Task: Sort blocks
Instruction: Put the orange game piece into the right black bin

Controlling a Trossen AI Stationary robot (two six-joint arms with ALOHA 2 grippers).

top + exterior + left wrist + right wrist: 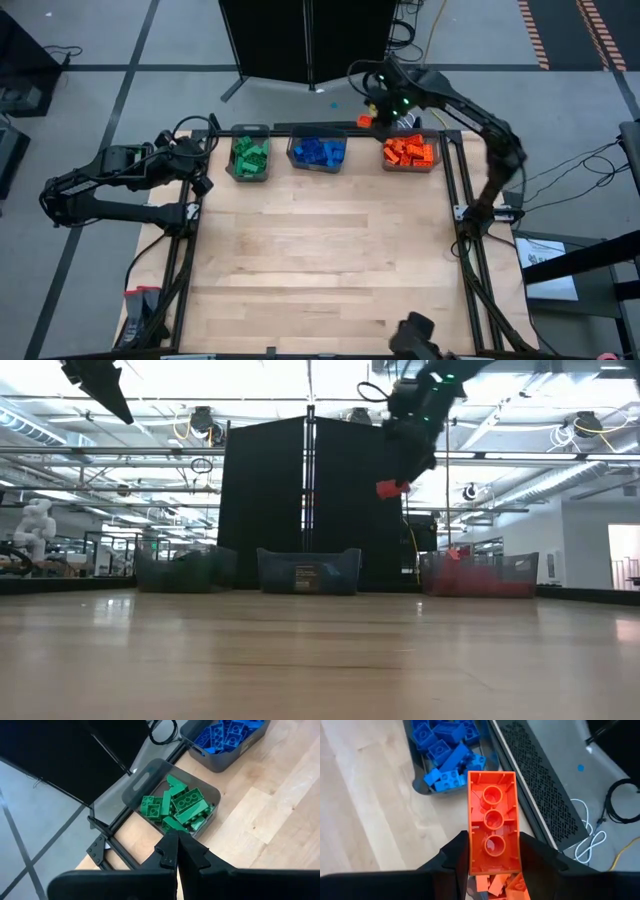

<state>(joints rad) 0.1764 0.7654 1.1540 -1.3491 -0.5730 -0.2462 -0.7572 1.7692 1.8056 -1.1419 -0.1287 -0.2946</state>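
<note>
Blocks fill 3 grey bins along the 12 o'clock edge of the worktop [320, 270]: green blocks [249, 157] in the bin toward 11 o'clock, blue blocks [318, 151] in the middle one, orange-red blocks [409, 152] in the bin toward 1 o'clock.

1 more orange-red block [493, 835] is pinched by its long sides in the right gripper [493, 857], hollow underside with 3 round tubes facing the wrist camera. The fingers are closed part-way, pressed against the block. In the low view this block [389, 488] hangs high in the air, between the middle bin and the orange-red bin; from above it sits just past the worktop's 12 o'clock edge, near the orange-red bin.

The left gripper [176, 851] waits near the 10 o'clock corner, fingers closed together and empty, with the green bin [150, 780] just beyond them.

The middle bin [308, 571] carries a small label, unreadable.
</note>
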